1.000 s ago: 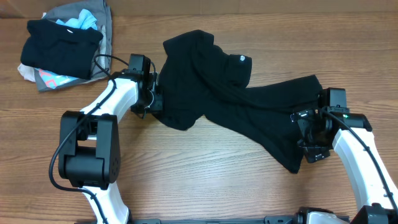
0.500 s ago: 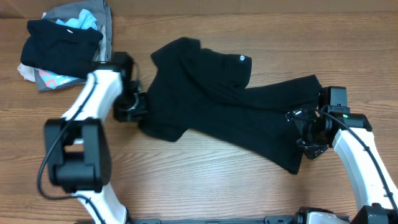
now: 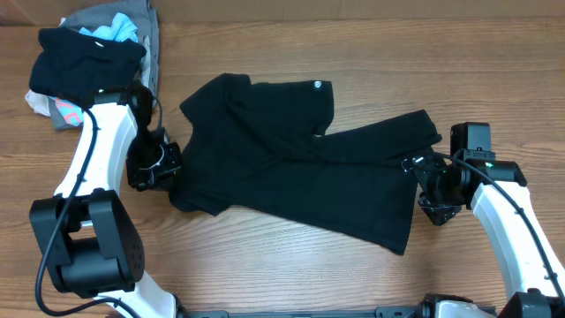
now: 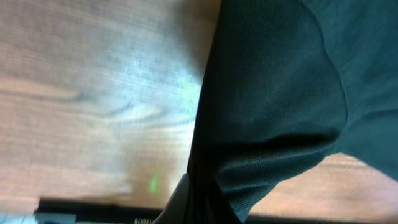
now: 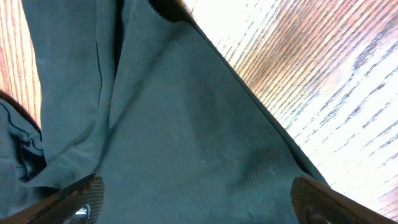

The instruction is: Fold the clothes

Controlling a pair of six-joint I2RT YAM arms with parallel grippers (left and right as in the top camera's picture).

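T-shirt (image 3: 291, 168) lies mid-desk (image 3: 265, 274), long axis left-right, dipping toward your right. Left claw (image 3: 168, 170) appears clamped on its left edge, fabric bunched at grip. Right claw (image 3: 422, 187) at right edge, fingers apart, straddling cloth. Shirt spans between both claws.

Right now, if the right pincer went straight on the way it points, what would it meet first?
The black T-shirt: the right pincer points into it, jaws open, and fabric fills the wrist view between its fingers. Whether it already touches the cloth is unclear.
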